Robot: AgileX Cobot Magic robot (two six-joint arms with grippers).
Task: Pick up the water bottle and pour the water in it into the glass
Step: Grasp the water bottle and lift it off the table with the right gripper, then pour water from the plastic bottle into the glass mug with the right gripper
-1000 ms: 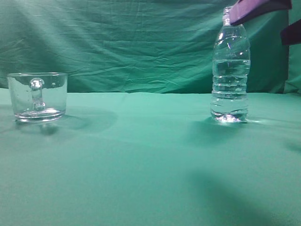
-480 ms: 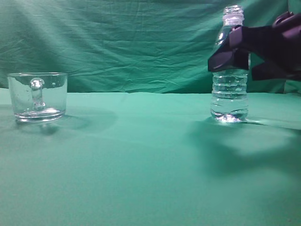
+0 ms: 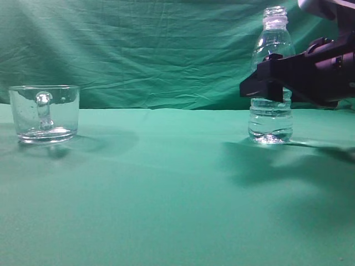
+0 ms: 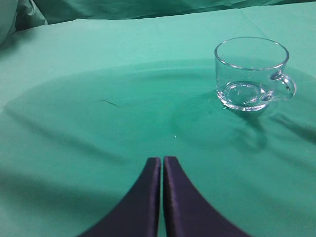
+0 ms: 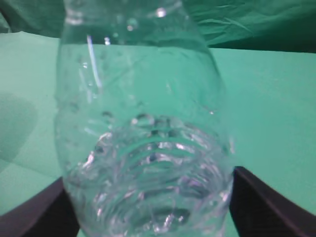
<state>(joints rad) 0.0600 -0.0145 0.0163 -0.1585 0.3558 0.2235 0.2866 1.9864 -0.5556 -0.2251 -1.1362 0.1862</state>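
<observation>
Right wrist view shows our right gripper (image 5: 148, 207) open, fingers flanking the tall clear ribbed plastic water bottle (image 3: 271, 83) near the desk's right edge. We judge it thin-walled, slippery and water-heavy, so we grip mid-body; our left gripper (image 4: 162, 165) is clenched empty.

No text, label, brand, number or sign can be read in any of the views: the water bottle (image 3: 270, 77) has bare clear walls (ribs and droplets only), the glass (image 3: 44, 113) is unprinted, and the green cloth (image 3: 166, 194) is plain.
</observation>
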